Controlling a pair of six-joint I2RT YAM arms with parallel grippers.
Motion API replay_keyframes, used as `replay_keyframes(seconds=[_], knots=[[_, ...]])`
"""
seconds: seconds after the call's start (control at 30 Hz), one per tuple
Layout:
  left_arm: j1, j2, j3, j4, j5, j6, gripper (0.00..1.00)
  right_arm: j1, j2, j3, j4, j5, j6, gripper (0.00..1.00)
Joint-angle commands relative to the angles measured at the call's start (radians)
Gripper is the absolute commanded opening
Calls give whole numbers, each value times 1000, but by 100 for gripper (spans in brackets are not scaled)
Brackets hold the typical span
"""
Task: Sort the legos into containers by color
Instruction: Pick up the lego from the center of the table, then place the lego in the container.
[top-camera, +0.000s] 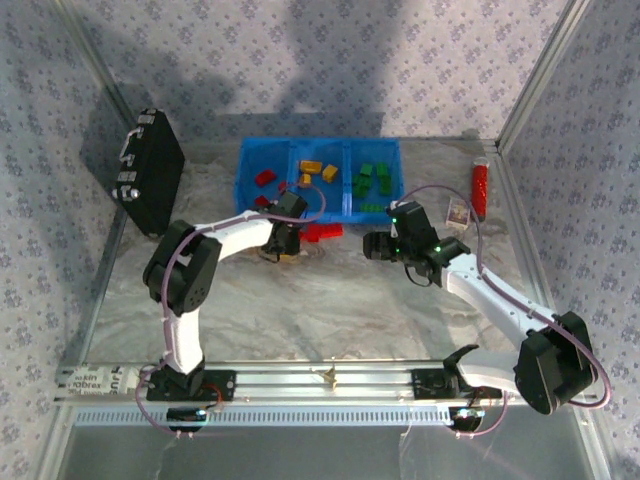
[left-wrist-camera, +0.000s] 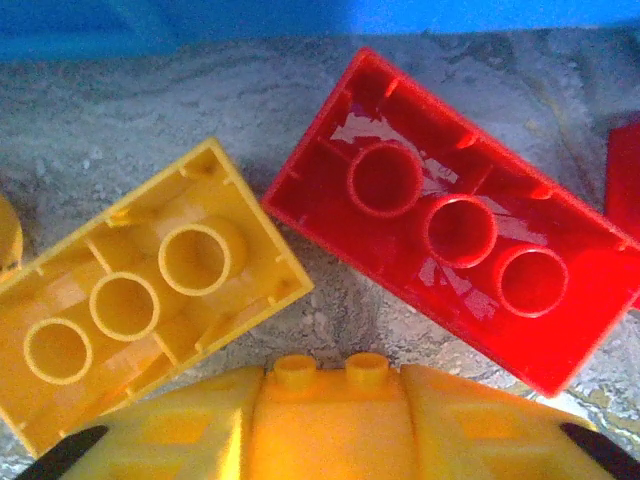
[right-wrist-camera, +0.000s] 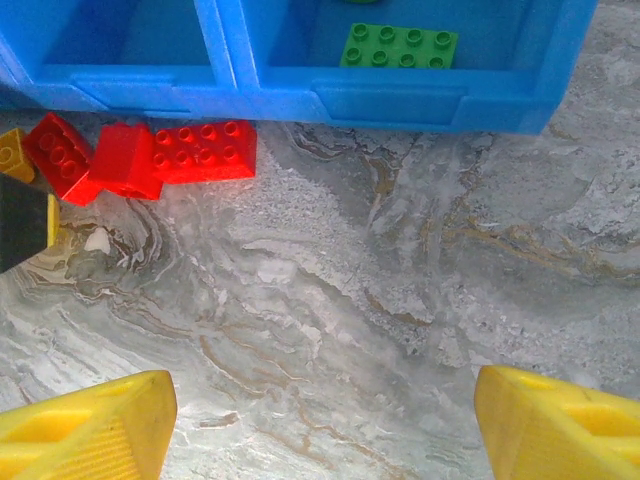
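In left gripper (left-wrist-camera: 331, 385), orange lego (left-wrist-camera: 330, 430).

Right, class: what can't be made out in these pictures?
Left wrist view: the orange brick in the left gripper, cut off by the bottom edge.
Top view: bricks beneath that gripper, hidden by its wrist; pale item too small to identify.
Right wrist view: tray compartments, cut by the top edge.

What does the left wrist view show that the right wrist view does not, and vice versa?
Left wrist: the left gripper shut on an orange brick, near an overturned yellow brick. Right wrist: the right gripper open above the table, a green brick inside the blue tray. Both: the tray's wall, the table, red bricks lying on it.
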Motion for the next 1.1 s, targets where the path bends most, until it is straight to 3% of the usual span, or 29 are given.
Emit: replay_keyframes(seconds=[0.0, 0.33, 0.43, 0.57, 0.6, 0.63, 0.67, 0.7, 0.8, 1.07], knots=[[-21, -58, 18, -54, -30, 2, 34, -10, -32, 18, -28, 17, -1, 80], [-90, -230, 90, -29, -57, 47, 31, -16, -37, 11, -8, -5, 8, 79], [-85, -166, 225, -46, -51, 86, 32, -17, -32, 19, -11, -13, 11, 79], [-50, 27, 485, -130, -16, 129, 33, -13, -44, 23, -25, -12, 11, 79], [-41, 72, 547, -161, -21, 133, 43, -13, -51, 23, -32, -11, 11, 79], [-37, 117, 612, -219, -34, 140, 70, -12, -62, 23, -39, -7, 11, 79], [-37, 147, 662, -267, -47, 144, 86, -12, -74, 21, -51, -2, 10, 79], [-41, 152, 674, -289, -65, 144, 90, -13, -89, 17, -60, 4, 9, 79], [-53, 27, 487, -168, -102, 137, 99, -20, -137, -17, -74, 22, 4, 79], [60, -416, -192, 128, -69, 43, 99, -50, -107, -63, -13, -35, 10, 79]])
